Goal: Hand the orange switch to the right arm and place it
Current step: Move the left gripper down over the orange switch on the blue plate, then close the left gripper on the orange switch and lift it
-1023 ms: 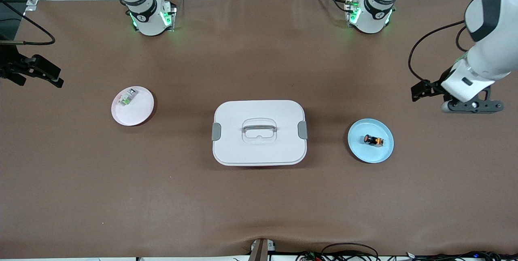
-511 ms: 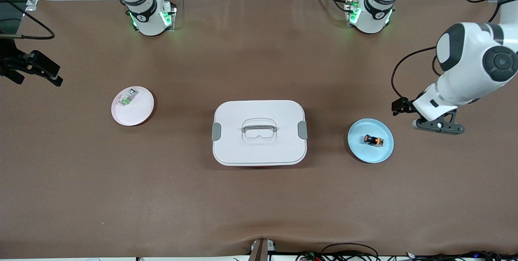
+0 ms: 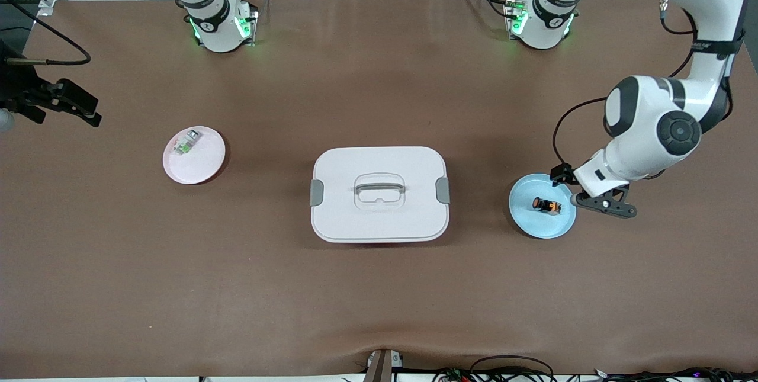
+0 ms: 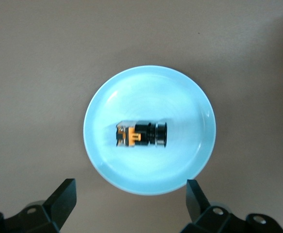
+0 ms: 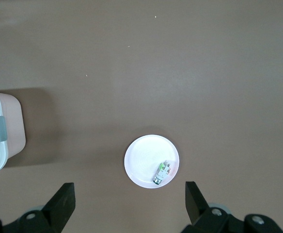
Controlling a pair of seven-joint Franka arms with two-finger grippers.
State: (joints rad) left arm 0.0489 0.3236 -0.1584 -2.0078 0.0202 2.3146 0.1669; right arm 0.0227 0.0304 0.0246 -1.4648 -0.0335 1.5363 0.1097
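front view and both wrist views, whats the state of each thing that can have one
white lidded box: shut, handle flat
tiny black and orange switch: on its side in the light blue round plate, not held
small grey-white and green part: lying in the pink round plate
left gripper: open, over the blue plate's edge
right gripper: open, waiting at the right arm's end

Table (image 3: 379, 287): plain brown covering, no pattern. Box (image 3: 379, 194), centre of frame: white lid, grey clips at both ends, base pinkish in right wrist view. Plate (image 3: 536, 225), right of centre: pale blue. Switch (image 3: 546, 205) on it: black body, orange face, orange-tinted rear block. Plate (image 3: 201, 166), left of centre: pale pink. Part (image 3: 187, 141) on it: grey-white with green. Arms: white with black joints; bases at top of frame glow green. Left gripper (image 3: 604, 204), right gripper (image 3: 59, 103): black.
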